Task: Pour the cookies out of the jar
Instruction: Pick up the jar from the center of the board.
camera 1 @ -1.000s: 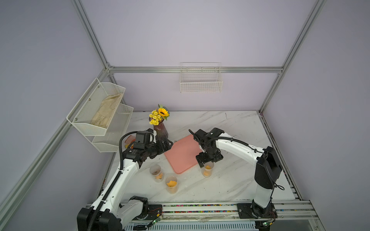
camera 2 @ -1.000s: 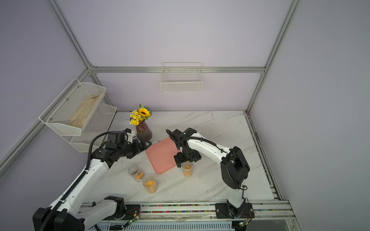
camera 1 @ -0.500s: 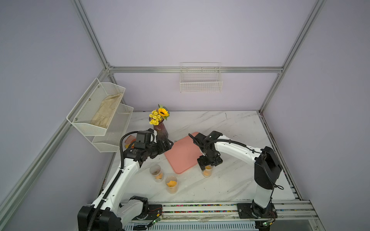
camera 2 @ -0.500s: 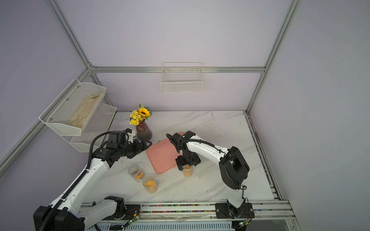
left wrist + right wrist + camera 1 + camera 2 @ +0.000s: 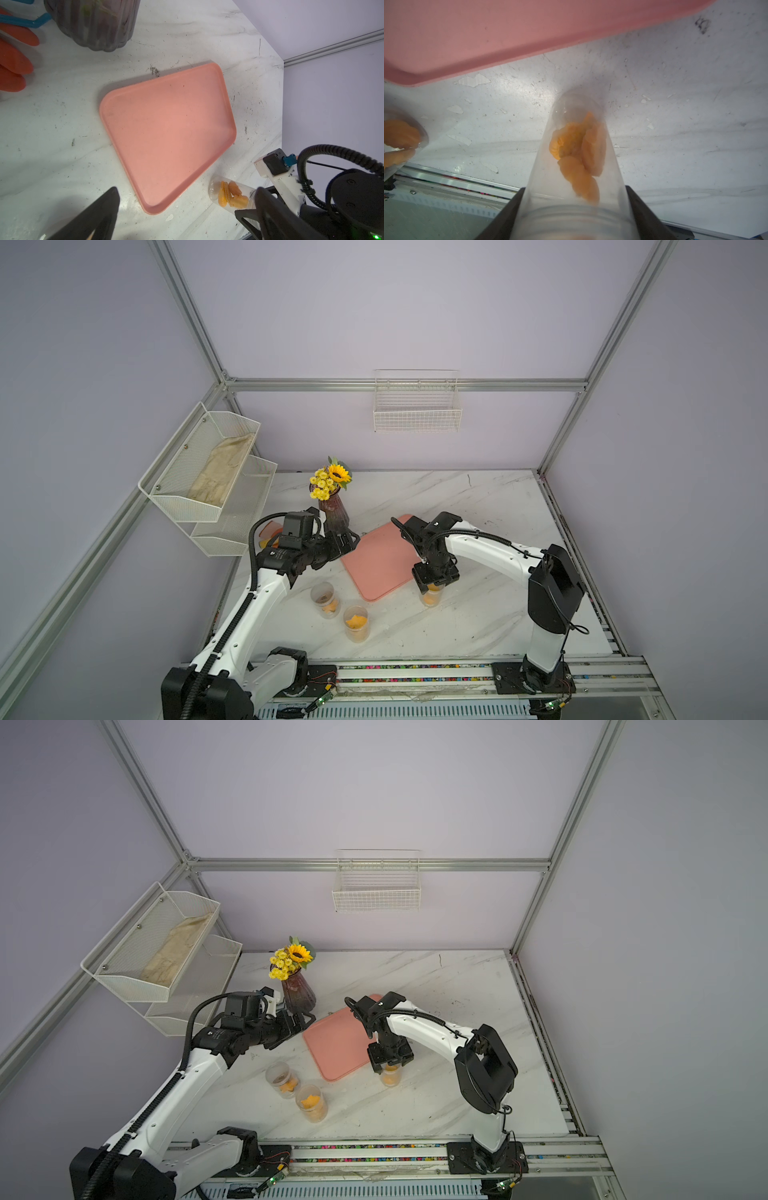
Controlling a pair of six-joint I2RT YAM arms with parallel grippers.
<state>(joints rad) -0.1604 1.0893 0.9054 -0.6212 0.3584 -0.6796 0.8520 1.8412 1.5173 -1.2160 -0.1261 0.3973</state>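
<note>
A clear plastic jar (image 5: 432, 598) (image 5: 391, 1077) stands upright on the marble table just off the pink tray's near right corner. Orange-yellow cookies (image 5: 577, 145) (image 5: 230, 196) lie inside it. My right gripper (image 5: 434, 577) (image 5: 390, 1056) comes down from above, and in the right wrist view its black fingers (image 5: 641, 207) press both sides of the jar (image 5: 544, 166) near its threaded neck. My left gripper (image 5: 351, 541) (image 5: 187, 218) hovers open beside the vase, over the tray's left edge, with nothing between its fingers (image 5: 99, 212).
The pink tray (image 5: 380, 560) (image 5: 166, 124) lies between the arms. Two more open jars (image 5: 325, 598) (image 5: 356, 623) with orange pieces stand near the front left. A dark vase (image 5: 332, 510) with yellow flowers, an orange glove (image 5: 12, 58) and a wire shelf (image 5: 208, 481) are at the left.
My right gripper has come down over the jar and its jaws have closed from wide open onto the jar's sides. The left arm has stayed still.
</note>
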